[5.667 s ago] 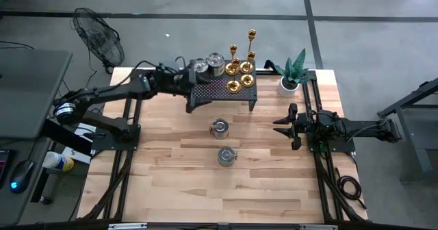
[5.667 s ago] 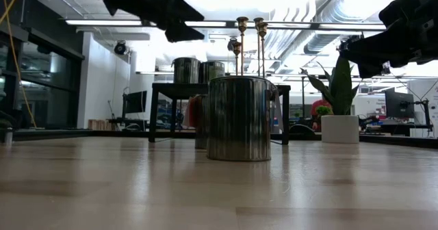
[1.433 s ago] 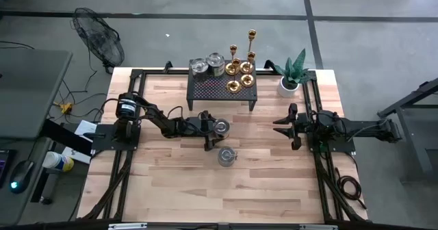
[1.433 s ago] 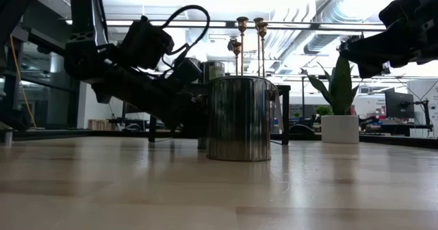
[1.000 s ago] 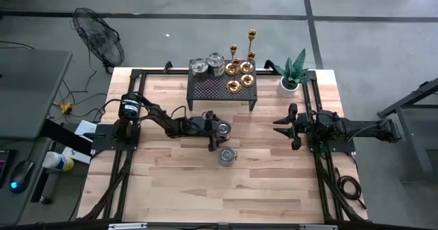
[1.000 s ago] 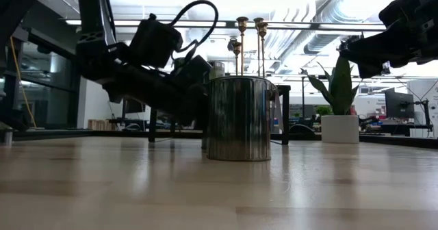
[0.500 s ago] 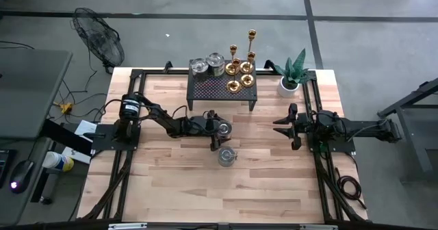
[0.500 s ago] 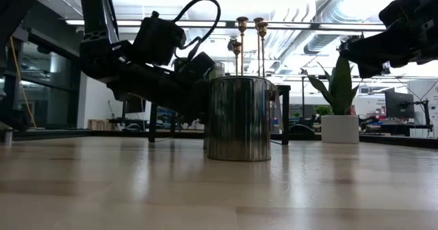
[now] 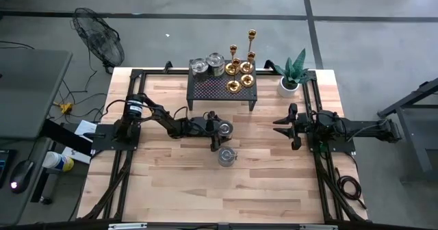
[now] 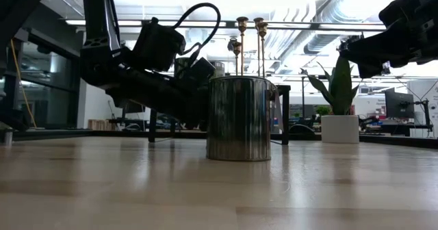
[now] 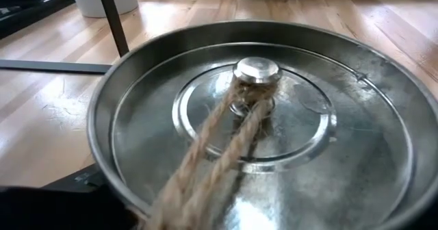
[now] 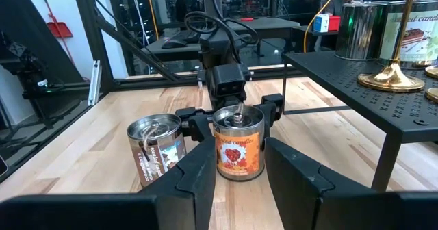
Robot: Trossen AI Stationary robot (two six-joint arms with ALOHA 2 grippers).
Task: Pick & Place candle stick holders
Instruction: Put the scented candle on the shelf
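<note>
- wooden table (image 9: 274, 182), pale planks, right across the high view
- black perforated stand (image 9: 215, 90) at the far edge, two silver tins (image 9: 207, 65) sitting on it
- potted plant (image 9: 291, 76) in a white pot, just right of the stand
- two candle tins (image 9: 223, 141) mid-table, one nearer the stand
- black fan (image 9: 99, 37) on the floor, off the far-left corner

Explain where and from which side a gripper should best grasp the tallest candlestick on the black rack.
Grip the tallest candlestick on its upper stem, where it rises clear of its shorter neighbours. Come level from the plant side, probably: tins crowd the rack's other end. The stem is upright and slender; the flared base offers no hold.
</note>
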